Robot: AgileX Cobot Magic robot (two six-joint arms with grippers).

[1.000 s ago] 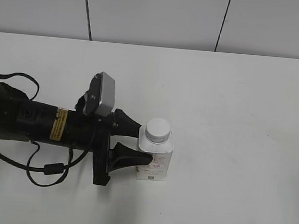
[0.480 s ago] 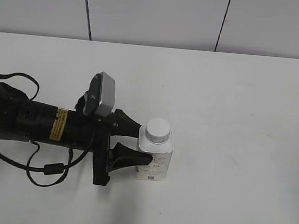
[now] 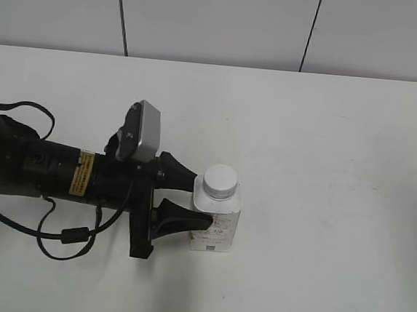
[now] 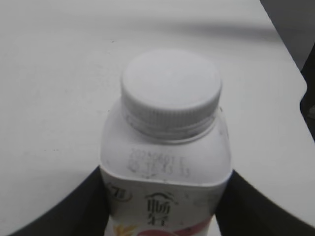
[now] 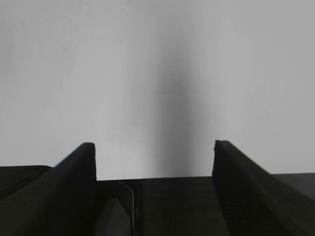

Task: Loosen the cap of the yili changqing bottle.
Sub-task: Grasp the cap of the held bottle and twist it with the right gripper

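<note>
**Left gripper clamps bottle, cap on**

Left gripper (image 3: 194, 198) pinches the yili changqing bottle (image 3: 216, 222) upright, mid-table w/ bare white table (image 3: 338, 175) all round, edges far. Cap (image 4: 171, 88) sits on neck, untouched. Right gripper (image 5: 153, 162) spread apart, holding nothing, over bare surface.

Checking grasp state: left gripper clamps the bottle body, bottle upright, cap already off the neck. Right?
Not quite. The cap is on the neck, as the left wrist view shows. The rest holds: the left gripper clamps the body of the upright bottle.
</note>
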